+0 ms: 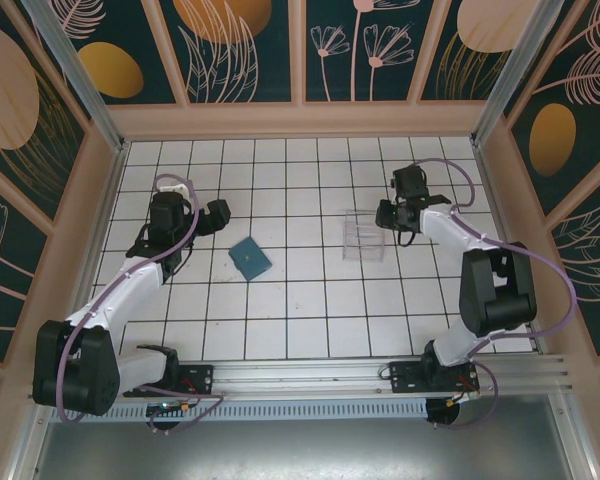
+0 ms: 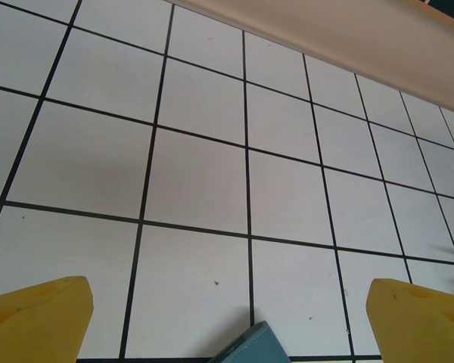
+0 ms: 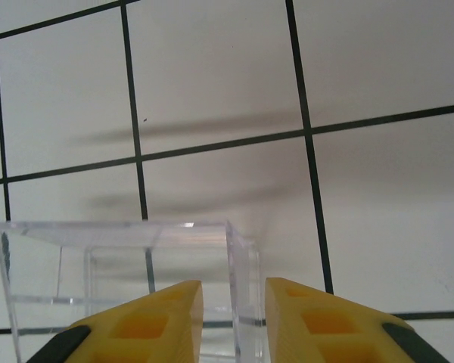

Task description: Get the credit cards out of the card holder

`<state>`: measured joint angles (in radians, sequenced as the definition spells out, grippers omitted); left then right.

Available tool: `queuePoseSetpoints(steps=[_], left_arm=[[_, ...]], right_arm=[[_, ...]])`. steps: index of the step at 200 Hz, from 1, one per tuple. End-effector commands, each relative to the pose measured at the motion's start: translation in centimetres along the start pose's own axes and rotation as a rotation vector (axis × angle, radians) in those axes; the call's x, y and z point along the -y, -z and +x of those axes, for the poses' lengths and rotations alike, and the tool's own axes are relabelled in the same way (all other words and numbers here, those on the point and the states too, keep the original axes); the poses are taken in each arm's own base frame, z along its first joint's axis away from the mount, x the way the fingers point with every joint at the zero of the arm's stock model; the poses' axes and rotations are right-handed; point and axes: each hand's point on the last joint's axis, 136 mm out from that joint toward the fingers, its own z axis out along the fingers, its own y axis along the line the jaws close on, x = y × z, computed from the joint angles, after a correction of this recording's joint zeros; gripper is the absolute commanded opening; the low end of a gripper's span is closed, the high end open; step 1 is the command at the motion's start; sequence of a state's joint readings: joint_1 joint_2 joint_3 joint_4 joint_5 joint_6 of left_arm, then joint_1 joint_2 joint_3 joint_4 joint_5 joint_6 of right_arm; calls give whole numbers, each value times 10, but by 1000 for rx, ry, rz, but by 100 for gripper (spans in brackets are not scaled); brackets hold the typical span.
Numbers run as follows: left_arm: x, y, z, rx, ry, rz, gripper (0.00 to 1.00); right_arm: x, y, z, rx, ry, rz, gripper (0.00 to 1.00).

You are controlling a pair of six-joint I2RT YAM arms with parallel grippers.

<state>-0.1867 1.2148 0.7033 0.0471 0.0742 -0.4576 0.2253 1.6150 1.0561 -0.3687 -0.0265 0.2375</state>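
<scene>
- My left fingers [image 2: 38, 321] are spread wide and hold nothing. They hang well above the table [image 1: 290, 300], and a corner of the teal card holder [image 1: 250, 257] pokes in between them at the near edge of my left wrist view.
- My right fingers [image 3: 318, 325] stand close together with only a narrow gap. A wall of the clear tray [image 1: 358, 240] runs into that gap, and I cannot tell whether I am pinching it or merely straddling it.
- The card holder lies flat and folded shut on the table, turned cornerwise. It sits between my two arms, nearer the left one and well apart from the tray.
- Risk: the holder is thin and flat on smooth tile. If I come down this wide and off-centre, I expect one finger to shove it, so that it skids or spins instead of lifting.
- Risk: the holder is shut. Working it with one hand may only drag it about, so I judge it needs pinning while the other hand opens it.
- Risk: the tray looks light. If my right fingers are clamped on its wall and I pull away, it could tip or slide.
- Risk: thin cards that slip out onto the tile would lie flat and be hard to pinch.
- Count: one card holder, one clear tray and two pairs of fingers. The cards, I judge, are hidden inside the folded holder, so I cannot count them.
</scene>
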Motion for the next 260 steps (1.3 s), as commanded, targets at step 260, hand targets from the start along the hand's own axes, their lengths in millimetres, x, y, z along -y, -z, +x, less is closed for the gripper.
queuePoseSetpoints(steps=[260], left_arm=[[23, -77, 124, -562, -63, 78, 75]], right_arm=[[-133, -45, -11, -57, 22, -25, 20]])
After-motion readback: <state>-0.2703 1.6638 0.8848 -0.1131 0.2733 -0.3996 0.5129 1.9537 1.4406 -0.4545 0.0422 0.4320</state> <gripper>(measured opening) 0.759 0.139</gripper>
